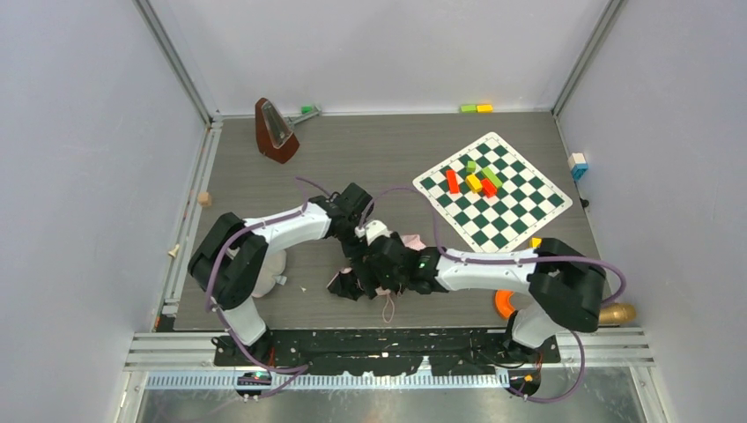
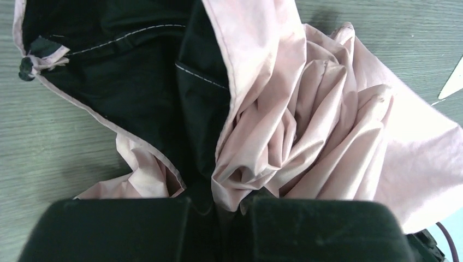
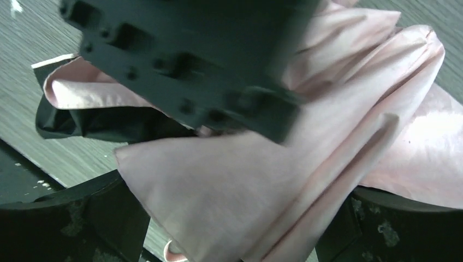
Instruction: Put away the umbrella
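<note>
The umbrella (image 1: 366, 280) lies crumpled near the table's front middle, black and pale pink fabric bunched together, its pink strap (image 1: 388, 308) looping toward the front edge. My left gripper (image 1: 363, 233) reaches in from the left. In the left wrist view it (image 2: 218, 204) is shut, pinching a fold of the umbrella (image 2: 306, 125) canopy. My right gripper (image 1: 398, 264) comes in from the right. In the right wrist view it (image 3: 235, 218) stands wide open, a pink flap of the umbrella (image 3: 245, 185) lying between its fingers (image 3: 76, 224). The handle and ribs are hidden.
A chessboard mat (image 1: 515, 216) with coloured blocks (image 1: 476, 181) lies at the back right. A brown metronome (image 1: 275, 130) stands at the back left. An orange ring (image 1: 504, 304) sits by the right arm's base, a white object (image 1: 275, 269) under the left arm.
</note>
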Controlling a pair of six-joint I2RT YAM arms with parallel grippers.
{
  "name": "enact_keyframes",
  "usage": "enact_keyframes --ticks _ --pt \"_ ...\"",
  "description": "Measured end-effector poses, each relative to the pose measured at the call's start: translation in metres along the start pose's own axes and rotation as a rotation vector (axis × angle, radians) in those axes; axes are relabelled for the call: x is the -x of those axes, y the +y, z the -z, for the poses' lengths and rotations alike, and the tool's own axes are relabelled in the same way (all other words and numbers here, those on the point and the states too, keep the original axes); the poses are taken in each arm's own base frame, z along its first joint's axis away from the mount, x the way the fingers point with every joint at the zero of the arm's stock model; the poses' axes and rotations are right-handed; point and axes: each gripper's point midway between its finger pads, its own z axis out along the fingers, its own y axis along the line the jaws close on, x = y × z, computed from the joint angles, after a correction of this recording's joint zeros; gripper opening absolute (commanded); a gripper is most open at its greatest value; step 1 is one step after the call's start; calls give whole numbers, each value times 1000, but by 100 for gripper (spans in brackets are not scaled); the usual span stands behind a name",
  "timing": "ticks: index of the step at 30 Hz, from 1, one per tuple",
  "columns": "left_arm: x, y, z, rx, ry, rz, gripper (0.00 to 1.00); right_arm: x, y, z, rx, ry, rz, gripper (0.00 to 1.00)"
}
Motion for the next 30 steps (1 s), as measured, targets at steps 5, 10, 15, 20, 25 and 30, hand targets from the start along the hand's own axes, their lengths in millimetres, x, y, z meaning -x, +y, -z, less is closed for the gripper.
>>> enact_keyframes --ticks 5,10,15,20,25,30 --pt "-5 6 2 30 42 45 0 -6 11 -13 -115 45 142 99" --pt "-6 9 3 21 58 70 0 -5 11 -23 -200 14 153 72" --pt "-10 16 10 15 36 106 31 -1 3 -25 -292 -49 104 7" --pt "-14 32 31 30 -33 77 87 -2 -2 -19 -279 -109 15 5" --pt "-24 38 56 -41 -71 -2 99 -12 -2 -9 -127 -145 -65 5" --pt "-32 38 84 -231 -119 -90 99 -13 -5 -5 33 -160 -171 5"
